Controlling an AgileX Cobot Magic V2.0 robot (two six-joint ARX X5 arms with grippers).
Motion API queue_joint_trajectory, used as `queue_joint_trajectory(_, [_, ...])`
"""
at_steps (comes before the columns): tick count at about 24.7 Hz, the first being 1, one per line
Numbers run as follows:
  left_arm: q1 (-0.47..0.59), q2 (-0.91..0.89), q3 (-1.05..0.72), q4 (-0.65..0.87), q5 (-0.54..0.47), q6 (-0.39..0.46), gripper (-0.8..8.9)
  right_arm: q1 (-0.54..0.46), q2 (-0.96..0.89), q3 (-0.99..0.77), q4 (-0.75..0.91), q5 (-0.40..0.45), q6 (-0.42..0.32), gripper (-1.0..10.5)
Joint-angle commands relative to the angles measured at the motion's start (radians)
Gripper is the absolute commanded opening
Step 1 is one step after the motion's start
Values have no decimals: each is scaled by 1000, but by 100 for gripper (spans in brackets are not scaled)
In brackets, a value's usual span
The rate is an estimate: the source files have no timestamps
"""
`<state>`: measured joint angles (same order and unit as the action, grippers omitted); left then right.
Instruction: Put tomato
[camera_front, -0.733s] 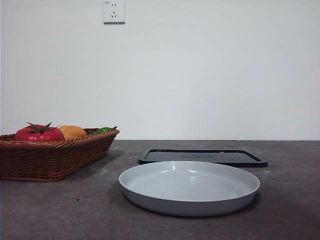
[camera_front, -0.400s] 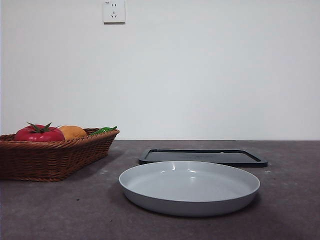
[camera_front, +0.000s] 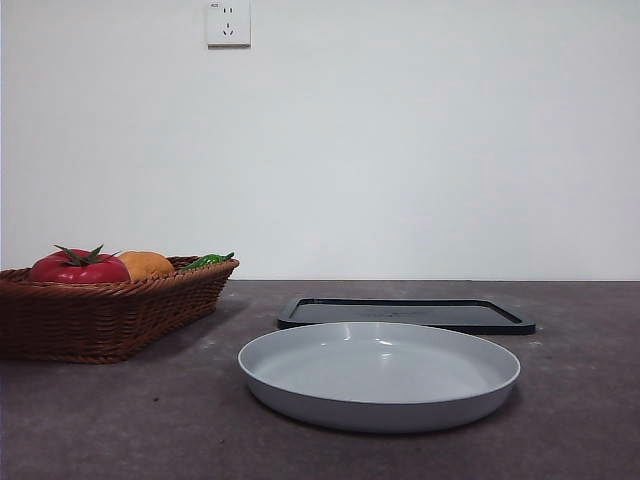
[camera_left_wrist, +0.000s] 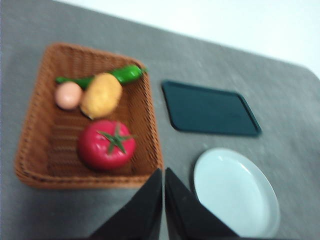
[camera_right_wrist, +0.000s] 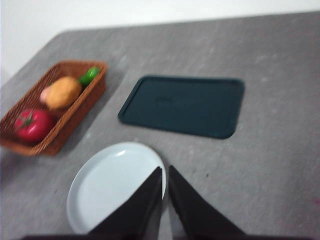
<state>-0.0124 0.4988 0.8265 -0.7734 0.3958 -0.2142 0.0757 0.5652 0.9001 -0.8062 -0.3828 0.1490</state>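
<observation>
The tomato (camera_front: 78, 267) (camera_left_wrist: 106, 144) (camera_right_wrist: 32, 125), glossy red with a dark green stem, lies in a brown wicker basket (camera_front: 110, 315) (camera_left_wrist: 30, 145) (camera_right_wrist: 70, 122) at the table's left. My left gripper (camera_left_wrist: 163, 172) hangs shut high above the table, short of the basket and well clear of the tomato. High above the table, short of the white plate (camera_front: 380, 375) (camera_left_wrist: 235, 192) (camera_right_wrist: 112, 187), my right gripper (camera_right_wrist: 165, 170) is shut too. Neither holds anything. Neither arm shows in the front view.
Beside the tomato the basket holds an orange-brown round fruit (camera_left_wrist: 101, 95), a pale pink item (camera_left_wrist: 68, 95) and a green pepper (camera_left_wrist: 125, 75). A flat dark tray (camera_front: 405, 313) (camera_left_wrist: 210, 109) (camera_right_wrist: 185, 105) lies behind the plate. A wall socket (camera_front: 228, 22) is on the wall behind.
</observation>
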Motion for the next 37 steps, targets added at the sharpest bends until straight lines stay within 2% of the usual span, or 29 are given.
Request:
queue_joint_trajectory(1, [-32,54,64,-36,5,47,10,8,58,70,-48,-31,-62,8])
queue_joint_trajectory(10, [-129,166,190,-133,5,69,10,101,146,172,-134,-36,-85,8])
queue_joint_trajectory(17, [-133,170,190,-153,4,83,15,125,146,172,-141,-36,-90,9])
queue_joint_trajectory(19, [-133,169,190,-153,4,82,114,125,146,172,-141,-36,-89,24])
queue_joint_trajectory(20, [-133,170,190,-153,4,82,195,125,146,172,-141,-36,-89,80])
queue_joint_trajectory(22, [-133,170,190,-153,1,82,398,125,146,172,-141,-36,-86,264])
queue_joint_trajectory(23, [-133,170,190,-152,-1,82,458,125,146,172,-141,-36,-81,347])
queue_joint_trajectory(25, [-133,170,190,-147,-3,83,478,125,146,172,-141,-36,-81,444])
queue_joint_trajectory(26, [-133,171,190,-144,-5,83,481,125,146,172,-141,-36,-81,448])
queue_joint_trajectory(28, [-133,179,190,-142,-19,83,565,125,146,172,-141,-36,-81,452])
queue_joint_trajectory(29, [-133,188,190,-142,-22,83,578,125,146,172,-141,-36,-81,455])
queue_joint_trajectory(35, [-133,261,190,-87,-24,97,561,125,146,172,-141,-36,-82,455])
queue_joint_trajectory(37, [-133,305,190,-32,-58,104,561,125,146,172,-140,-36,-82,455])
